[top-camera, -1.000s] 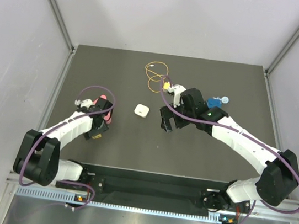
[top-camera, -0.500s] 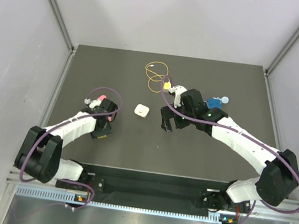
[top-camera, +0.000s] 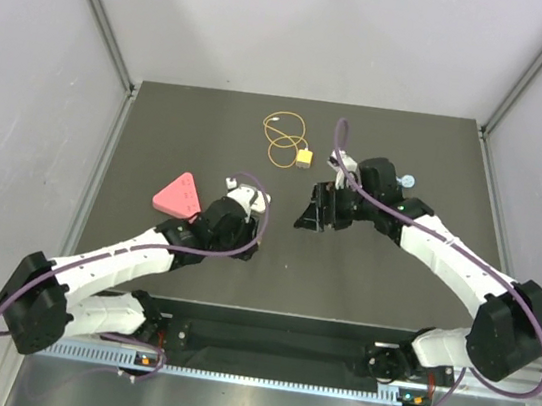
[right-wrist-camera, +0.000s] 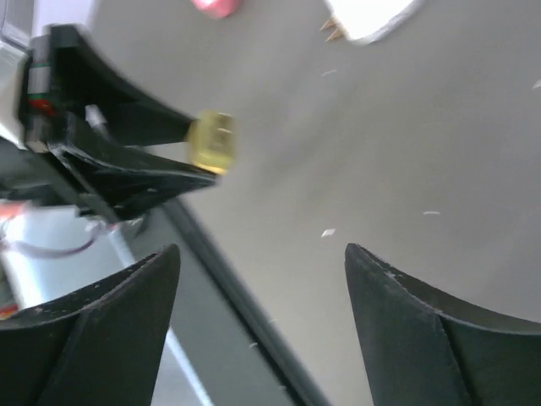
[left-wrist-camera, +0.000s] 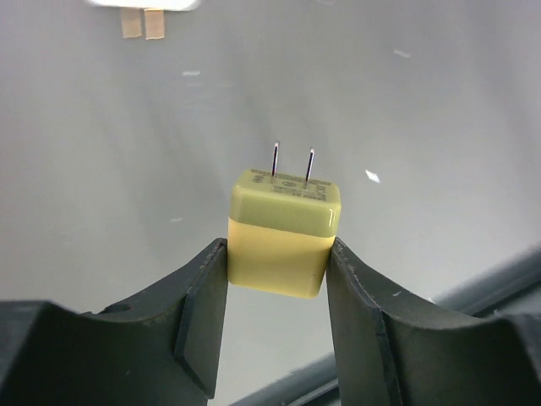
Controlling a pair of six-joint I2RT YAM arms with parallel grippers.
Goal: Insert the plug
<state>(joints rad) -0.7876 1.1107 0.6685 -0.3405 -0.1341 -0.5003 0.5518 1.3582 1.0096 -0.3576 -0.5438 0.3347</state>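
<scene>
Dark bench (top-camera: pixel 159 137); left end effector (left-wrist-camera: pixel 277 247) clenched on the plug, prongs out; right end effector (right-wrist-camera: pixel 262 254) released, empty. Yellow block lies on the bench near the right end effector, off to its side, wire (top-camera: pixel 282 136) looped beyond. Plug already grasped, so only insertion is left.

Left hand (left-wrist-camera: pixel 277 250) clamped; right hand (right-wrist-camera: pixel 262 249) spread wide.
</scene>
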